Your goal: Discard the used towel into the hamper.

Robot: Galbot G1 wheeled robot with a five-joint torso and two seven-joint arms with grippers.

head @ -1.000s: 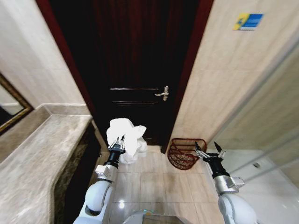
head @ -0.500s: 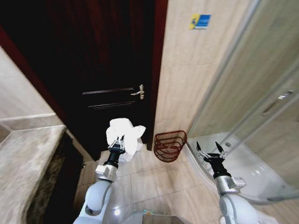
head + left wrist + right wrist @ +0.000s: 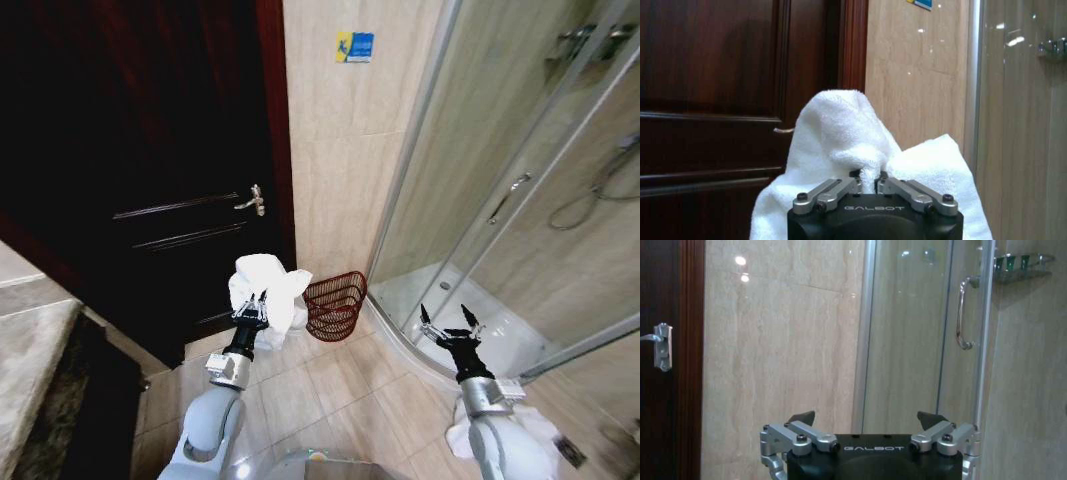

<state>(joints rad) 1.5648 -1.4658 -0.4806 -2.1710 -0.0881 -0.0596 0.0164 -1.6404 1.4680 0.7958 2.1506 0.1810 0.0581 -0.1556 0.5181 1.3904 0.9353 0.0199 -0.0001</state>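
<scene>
A white towel [image 3: 265, 290] hangs bunched from my left gripper [image 3: 249, 306], which is shut on it and held up in front of me. In the left wrist view the towel [image 3: 847, 150] rises in folds above the pinched fingertips of the left gripper [image 3: 868, 181]. The hamper [image 3: 334, 305], a reddish-brown wire basket, stands on the tiled floor against the wall, just right of the towel and beyond it. My right gripper [image 3: 449, 323] is held up at the right, open and empty; the right wrist view shows the right gripper [image 3: 867, 419] with jaws spread.
A dark wooden door [image 3: 150, 180] with a metal handle [image 3: 252, 200] fills the left. A curved glass shower enclosure [image 3: 500, 200] stands at the right. A stone counter edge [image 3: 30, 400] lies at the far left. Beige floor tiles [image 3: 330, 390] stretch before me.
The whole view has swung to the right: door and counter slid left, the shower enclosure came in at the right, and the hamper now sits close beside the towel. Both grippers keep their poses.
</scene>
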